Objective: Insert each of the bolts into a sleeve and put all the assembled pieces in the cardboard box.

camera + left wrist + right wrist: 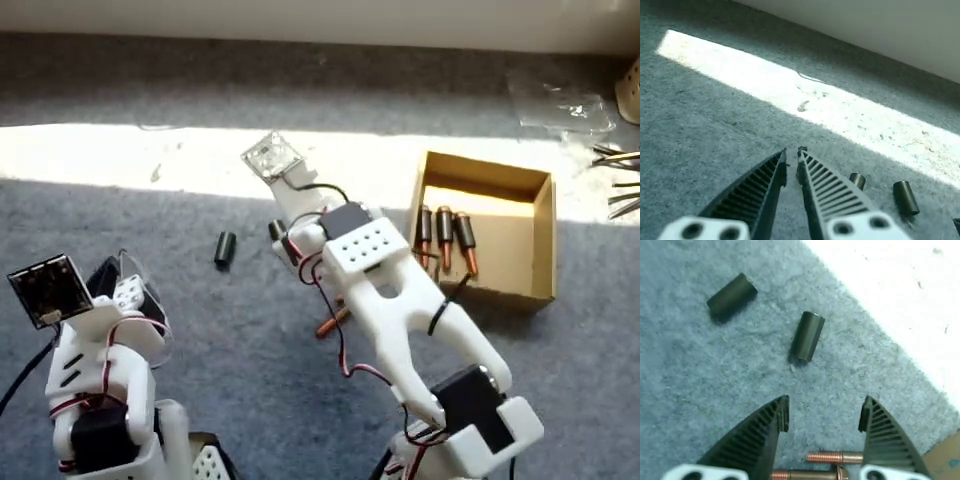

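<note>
Two dark sleeves [732,295] [807,336] lie on the grey carpet just ahead of my right gripper [824,415], which hangs open and empty above them. Two copper bolts [834,457] [802,474] lie close under its base. From above, one sleeve [225,248] lies free, the other sleeve [277,230] is half hidden by the right arm [365,250], and the bolts [333,320] peek out beneath it. My left gripper [792,162] is shut and empty at the near left [125,285], with both sleeves [857,180] [905,197] off to its side. The cardboard box [535,235] holds three assembled pieces [445,235].
A bright strip of sunlight [150,160] crosses the carpet behind the arms. A clear plastic bag [565,105] and some thin dark rods [615,185] lie at the far right, beyond the box. A pale wall runs along the back.
</note>
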{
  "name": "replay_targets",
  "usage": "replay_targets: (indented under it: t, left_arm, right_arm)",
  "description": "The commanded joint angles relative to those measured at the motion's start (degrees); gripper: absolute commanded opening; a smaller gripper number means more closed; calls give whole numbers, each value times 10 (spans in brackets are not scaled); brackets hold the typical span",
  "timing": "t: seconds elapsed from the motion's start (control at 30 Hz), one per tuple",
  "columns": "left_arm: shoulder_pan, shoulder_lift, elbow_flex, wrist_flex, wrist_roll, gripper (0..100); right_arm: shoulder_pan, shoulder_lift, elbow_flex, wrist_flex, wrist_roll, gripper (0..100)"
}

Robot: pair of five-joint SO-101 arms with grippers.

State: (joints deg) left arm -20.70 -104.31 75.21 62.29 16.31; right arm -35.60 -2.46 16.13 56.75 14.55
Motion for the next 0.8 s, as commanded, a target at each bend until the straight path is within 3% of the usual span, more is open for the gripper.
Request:
replay_targets:
  t: [0.0, 0.4, 0.77]
  left_arm:
    - [-28, -2, -23, -2, -15, 59]
    - [-29, -2, -22, -2, -17, 59]
    - [-29, -2, -22, -1, -17, 59]
  right_arm:
    - [-7, 51, -116, 50, -7, 209]
    - [-17, 352, -543, 258, -6, 209]
    - [-27, 587, -858, 344, -5, 209]
